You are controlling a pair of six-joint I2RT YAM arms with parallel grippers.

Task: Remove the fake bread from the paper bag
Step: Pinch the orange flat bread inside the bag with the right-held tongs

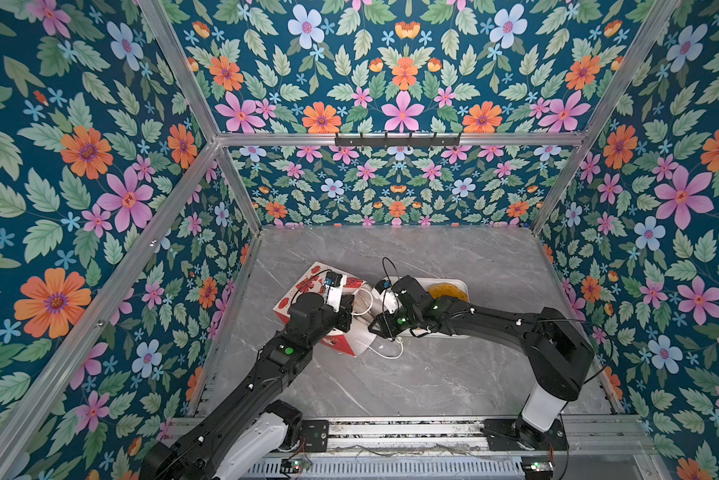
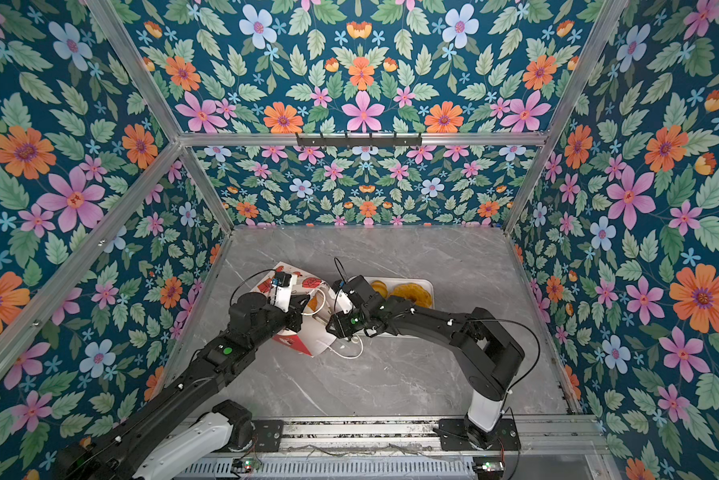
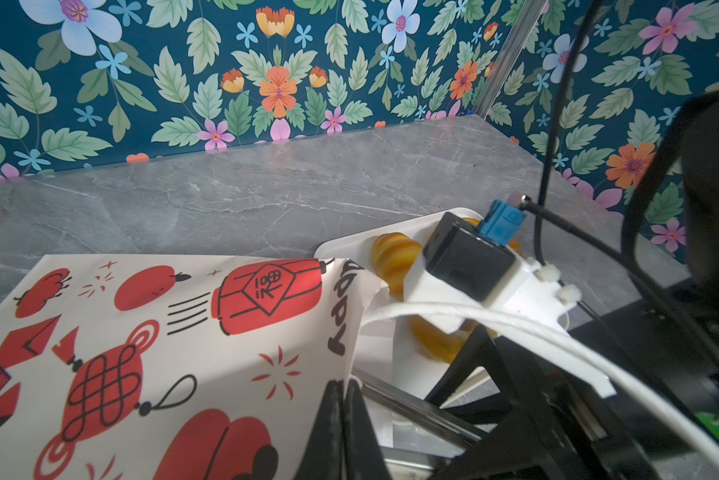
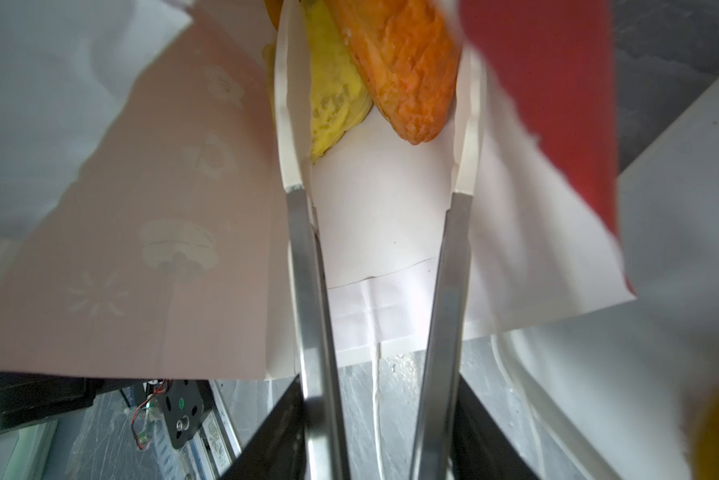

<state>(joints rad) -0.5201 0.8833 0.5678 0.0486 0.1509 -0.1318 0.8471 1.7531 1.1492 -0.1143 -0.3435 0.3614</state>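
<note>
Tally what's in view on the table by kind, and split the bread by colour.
paper bag: 1
white tray: 1
golden bread on the tray: 2 (croissant, ring cake)
yellow bread inside the bag: 1
orange bread inside the bag: 1
Total: 6 in view; the bag may hide more.

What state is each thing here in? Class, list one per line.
paper bag: lying on its side, mouth open
left gripper: shut on the bag's rim
right gripper: open, reaching into the bag
orange bread, yellow bread: inside the bag
croissant, ring cake: out, on the white tray
</note>
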